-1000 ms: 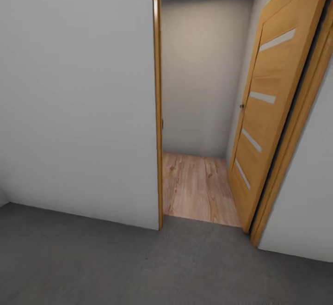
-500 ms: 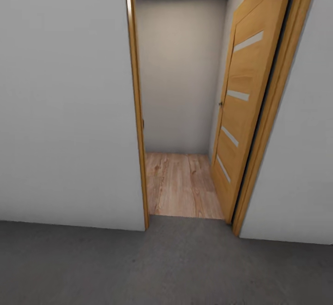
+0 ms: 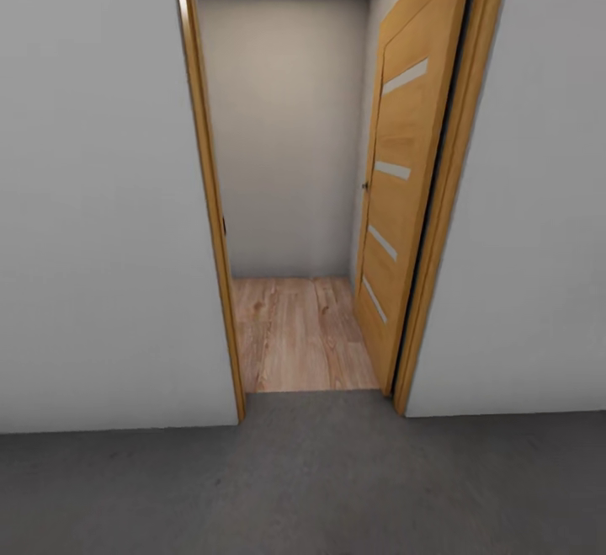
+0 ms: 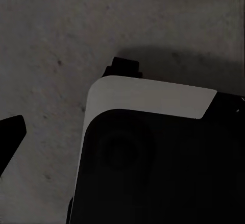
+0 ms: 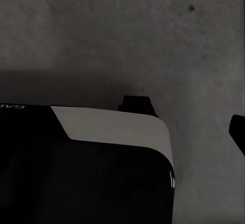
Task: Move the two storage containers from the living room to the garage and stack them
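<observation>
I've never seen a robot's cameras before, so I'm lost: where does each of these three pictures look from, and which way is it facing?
Head view: from the robot's head, forward and down at an open wooden door, wood plank flooring beyond, grey concrete floor in front.
Left wrist view: from the left arm, down at the floor and the robot's white-and-black base.
Right wrist view: from the right arm, down at the floor and base.
Shared: both wrist views show floor and base.

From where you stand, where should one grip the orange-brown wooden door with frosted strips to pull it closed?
Probably the small dark handle on the orange-brown wooden door, at its far free edge. The door stands swung away, hinged at the near right frame, so reach through the opening, from its left face.
</observation>
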Robot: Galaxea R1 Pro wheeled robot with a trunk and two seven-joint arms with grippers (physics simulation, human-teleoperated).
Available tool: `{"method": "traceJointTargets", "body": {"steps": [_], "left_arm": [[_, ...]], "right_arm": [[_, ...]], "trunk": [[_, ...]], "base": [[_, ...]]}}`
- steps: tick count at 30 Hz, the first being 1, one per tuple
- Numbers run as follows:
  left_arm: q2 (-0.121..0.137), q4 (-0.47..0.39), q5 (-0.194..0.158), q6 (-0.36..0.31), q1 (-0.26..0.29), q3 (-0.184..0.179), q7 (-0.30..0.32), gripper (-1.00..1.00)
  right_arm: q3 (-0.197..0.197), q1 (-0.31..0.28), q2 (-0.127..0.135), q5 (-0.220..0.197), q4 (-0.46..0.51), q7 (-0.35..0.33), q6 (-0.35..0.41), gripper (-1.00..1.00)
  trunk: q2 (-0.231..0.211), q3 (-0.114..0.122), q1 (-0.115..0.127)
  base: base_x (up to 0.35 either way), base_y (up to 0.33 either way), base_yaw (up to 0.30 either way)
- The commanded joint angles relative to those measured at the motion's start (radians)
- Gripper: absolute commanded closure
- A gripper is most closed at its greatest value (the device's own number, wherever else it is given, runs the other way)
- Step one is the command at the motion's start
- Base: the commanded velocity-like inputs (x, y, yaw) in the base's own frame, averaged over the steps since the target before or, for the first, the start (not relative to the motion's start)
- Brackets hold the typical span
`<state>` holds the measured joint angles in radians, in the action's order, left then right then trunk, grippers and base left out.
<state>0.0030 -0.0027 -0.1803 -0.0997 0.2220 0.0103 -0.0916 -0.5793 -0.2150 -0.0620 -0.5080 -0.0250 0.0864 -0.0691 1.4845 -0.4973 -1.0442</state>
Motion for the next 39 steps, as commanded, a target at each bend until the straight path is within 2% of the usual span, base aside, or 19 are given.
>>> {"method": "traceJointTargets", "body": {"steps": [1, 8, 15, 39], "left_arm": [[0.000, 0.000, -0.007, -0.003, 0.000, 0.000, -0.002, -1.00], [0.000, 0.000, -0.006, -0.003, 0.000, 0.000, -0.002, -1.00], [0.000, 0.000, -0.006, -0.003, 0.000, 0.000, -0.002, -1.00], [0.001, 0.000, -0.002, -0.003, 0.000, 0.000, -0.002, -1.00]], "right_arm": [[-0.009, -0.001, -0.001, -0.009, -0.003, 0.001, -0.004, -1.00], [-0.008, -0.001, -0.001, -0.009, -0.003, 0.001, -0.004, -1.00], [-0.008, -0.001, -0.001, -0.009, -0.003, 0.007, -0.006, -1.00], [-0.009, -0.001, 0.000, -0.005, -0.003, 0.010, -0.008, -1.00]], "trunk": [[0.001, -0.001, 0.000], [0.001, -0.004, 0.000], [0.001, -0.004, 0.000], [0.001, -0.004, 0.000]], "base": [[0.000, 0.000, -0.255], [0.000, 0.000, -0.233], [0.019, 0.000, -0.044], [0.278, 0.000, -0.001]]}}
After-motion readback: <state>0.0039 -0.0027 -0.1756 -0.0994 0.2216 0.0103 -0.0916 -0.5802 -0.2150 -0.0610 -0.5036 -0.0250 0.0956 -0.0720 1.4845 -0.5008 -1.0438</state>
